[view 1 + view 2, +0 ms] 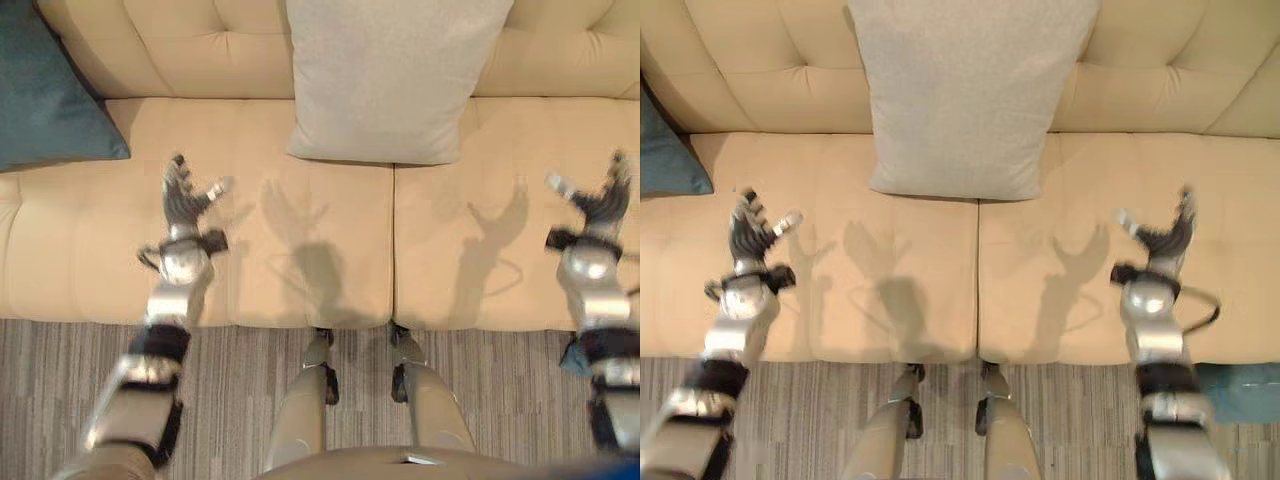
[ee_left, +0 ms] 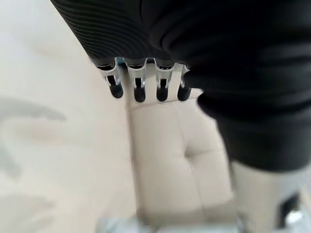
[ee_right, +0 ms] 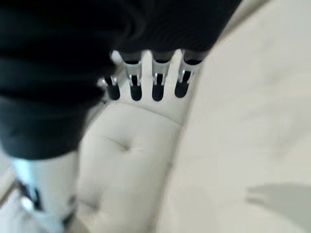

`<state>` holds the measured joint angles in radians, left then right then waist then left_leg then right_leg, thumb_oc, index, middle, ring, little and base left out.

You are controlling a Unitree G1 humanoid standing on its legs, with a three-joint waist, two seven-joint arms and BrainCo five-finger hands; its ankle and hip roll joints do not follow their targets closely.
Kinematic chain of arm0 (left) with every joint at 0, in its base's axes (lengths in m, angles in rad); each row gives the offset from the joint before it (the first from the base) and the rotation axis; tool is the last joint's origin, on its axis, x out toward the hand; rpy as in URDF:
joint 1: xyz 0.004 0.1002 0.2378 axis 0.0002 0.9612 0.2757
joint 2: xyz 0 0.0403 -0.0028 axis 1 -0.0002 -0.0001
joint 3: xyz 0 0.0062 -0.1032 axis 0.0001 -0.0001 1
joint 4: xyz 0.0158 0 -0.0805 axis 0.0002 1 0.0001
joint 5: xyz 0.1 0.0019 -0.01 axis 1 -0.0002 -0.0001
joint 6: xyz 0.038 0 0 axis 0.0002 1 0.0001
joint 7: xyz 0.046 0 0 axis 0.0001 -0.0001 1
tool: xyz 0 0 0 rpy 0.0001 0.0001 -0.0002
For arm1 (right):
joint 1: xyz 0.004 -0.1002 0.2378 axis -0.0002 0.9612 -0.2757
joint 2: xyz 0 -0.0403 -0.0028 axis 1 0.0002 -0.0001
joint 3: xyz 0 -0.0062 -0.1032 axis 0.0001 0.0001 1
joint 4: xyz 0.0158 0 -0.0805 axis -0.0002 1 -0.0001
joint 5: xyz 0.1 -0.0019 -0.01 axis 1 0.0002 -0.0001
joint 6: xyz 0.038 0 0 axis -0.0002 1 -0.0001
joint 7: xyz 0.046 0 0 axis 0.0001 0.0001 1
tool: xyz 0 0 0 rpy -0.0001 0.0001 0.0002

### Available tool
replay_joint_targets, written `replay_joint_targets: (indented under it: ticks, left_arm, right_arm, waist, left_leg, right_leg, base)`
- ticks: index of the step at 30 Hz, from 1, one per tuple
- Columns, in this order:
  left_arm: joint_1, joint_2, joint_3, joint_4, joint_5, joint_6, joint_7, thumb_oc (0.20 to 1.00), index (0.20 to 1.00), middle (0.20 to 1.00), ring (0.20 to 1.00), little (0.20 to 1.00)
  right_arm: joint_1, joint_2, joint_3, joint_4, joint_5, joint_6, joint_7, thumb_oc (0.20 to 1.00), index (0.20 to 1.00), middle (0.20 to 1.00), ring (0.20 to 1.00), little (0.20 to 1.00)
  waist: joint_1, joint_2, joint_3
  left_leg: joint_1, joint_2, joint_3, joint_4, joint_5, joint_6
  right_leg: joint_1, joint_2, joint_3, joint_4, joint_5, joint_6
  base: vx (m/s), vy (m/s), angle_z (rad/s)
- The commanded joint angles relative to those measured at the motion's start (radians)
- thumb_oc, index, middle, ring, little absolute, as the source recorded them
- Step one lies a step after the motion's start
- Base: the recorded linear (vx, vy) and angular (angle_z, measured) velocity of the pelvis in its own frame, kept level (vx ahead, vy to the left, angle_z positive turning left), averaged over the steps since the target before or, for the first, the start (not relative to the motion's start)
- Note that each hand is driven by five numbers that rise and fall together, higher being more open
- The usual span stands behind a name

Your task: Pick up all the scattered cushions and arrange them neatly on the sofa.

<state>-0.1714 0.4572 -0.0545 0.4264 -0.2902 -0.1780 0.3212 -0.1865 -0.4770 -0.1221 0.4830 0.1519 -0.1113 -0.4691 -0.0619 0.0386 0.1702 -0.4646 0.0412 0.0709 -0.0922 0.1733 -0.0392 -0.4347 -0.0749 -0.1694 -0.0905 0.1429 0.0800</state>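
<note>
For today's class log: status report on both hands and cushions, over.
Left robot hand open, empty, over seat. Right robot hand the same. Square grey fabric cushion upright against cream tufted sofa; teal fabric cushion at left end. Nothing in the way.

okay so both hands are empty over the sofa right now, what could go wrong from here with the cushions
The grey cushion leans upright on the sofa back; a sweep by the open left hand or right hand might tip it over. The teal cushion lies at the far left end, so it could get left askew. Something teal on the floor at the right may be overlooked.
</note>
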Motion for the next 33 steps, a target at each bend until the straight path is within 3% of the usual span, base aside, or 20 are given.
replay_joint_targets:
  ticks: [1,6,9,18,25,27,31,33]
  left_arm:
    - [-0.002,0.024,0.007,0.094,0.123,-0.014,-0.033,1.000,1.000,1.000,1.000,1.000]
    - [0.228,-0.041,0.021,0.168,0.195,0.019,-0.084,1.000,1.000,1.000,1.000,1.000]
    - [0.295,-0.101,0.006,0.318,0.225,0.045,-0.101,1.000,1.000,1.000,1.000,1.000]
    - [0.268,-0.158,-0.039,0.656,0.311,0.068,-0.080,1.000,1.000,1.000,1.000,1.000]
    - [0.245,-0.174,-0.086,0.735,0.349,0.075,-0.093,1.000,1.000,1.000,1.000,1.000]
    - [0.226,-0.179,-0.111,0.734,0.360,0.078,-0.096,1.000,1.000,1.000,1.000,1.000]
    - [0.201,-0.207,-0.129,0.742,0.355,0.082,-0.105,1.000,1.000,1.000,1.000,1.000]
    - [0.189,-0.217,-0.138,0.734,0.345,0.076,-0.110,1.000,1.000,1.000,1.000,1.000]
  right_arm:
    - [0.022,-0.020,-0.033,0.050,-0.049,-0.074,0.039,1.000,1.000,1.000,1.000,1.000]
    - [0.210,0.080,-0.077,0.120,-0.015,-0.074,0.098,1.000,1.000,1.000,1.000,1.000]
    - [0.273,0.113,0.002,0.227,-0.049,-0.049,0.162,1.000,1.000,1.000,1.000,1.000]
    - [0.239,0.107,0.250,0.502,-0.301,-0.011,0.196,1.000,1.000,1.000,1.000,1.000]
    - [0.223,0.150,0.322,0.654,-0.323,0.003,0.214,1.000,1.000,1.000,1.000,1.000]
    - [0.204,0.156,0.341,0.677,-0.325,0.008,0.211,1.000,1.000,1.000,1.000,1.000]
    - [0.174,0.151,0.350,0.698,-0.330,0.019,0.207,1.000,1.000,1.000,1.000,1.000]
    - [0.152,0.147,0.362,0.703,-0.323,0.032,0.224,1.000,1.000,1.000,1.000,1.000]
  waist:
    - [0.011,-0.037,-0.091]
    - [0.006,-0.042,-0.089]
    - [0.006,-0.048,-0.097]
    - [0.024,-0.059,-0.115]
    - [0.030,-0.065,-0.095]
    - [0.036,-0.072,-0.076]
    - [0.047,-0.087,-0.063]
    - [0.046,-0.088,-0.067]
  left_leg:
    - [0.056,-0.014,0.006,0.005,-0.085,-0.052]
    - [0.162,-0.001,0.017,0.005,-0.097,-0.046]
    - [0.258,0.006,0.028,0.005,-0.106,-0.043]
    - [0.397,0.019,0.040,0.005,-0.132,-0.041]
    - [0.454,0.037,0.036,0.023,-0.136,-0.043]
    - [0.415,0.036,0.013,0.107,-0.164,-0.043]
    - [0.377,-0.015,-0.110,0.236,-0.273,-0.038]
    - [0.402,-0.034,-0.199,0.267,-0.294,-0.034]
  right_leg:
    - [0.024,-0.036,-0.003,0.003,-0.004,0.067]
    - [0.132,-0.033,-0.014,0.003,-0.022,0.069]
    - [0.227,-0.023,-0.019,0.003,-0.042,0.065]
    - [0.369,0.001,-0.016,0.009,-0.089,0.048]
    - [0.434,0.019,-0.012,0.003,-0.123,0.028]
    - [0.429,0.012,-0.006,0.003,-0.120,0.025]
    - [0.391,-0.003,0.029,0.003,-0.093,0.027]
    - [0.356,-0.006,0.058,0.004,-0.064,0.031]
  base:
    - [0.02,-0.010,-0.09]
    - [0.01,-0.005,-0.03]
    - [0.03,-0.012,0.01]
    - [0.02,-0.020,0.00]
    - [0.00,-0.060,0.06]
    - [-0.15,-0.010,0.11]
    - [-0.20,0.071,-0.31]
    - [-0.16,0.206,-0.40]
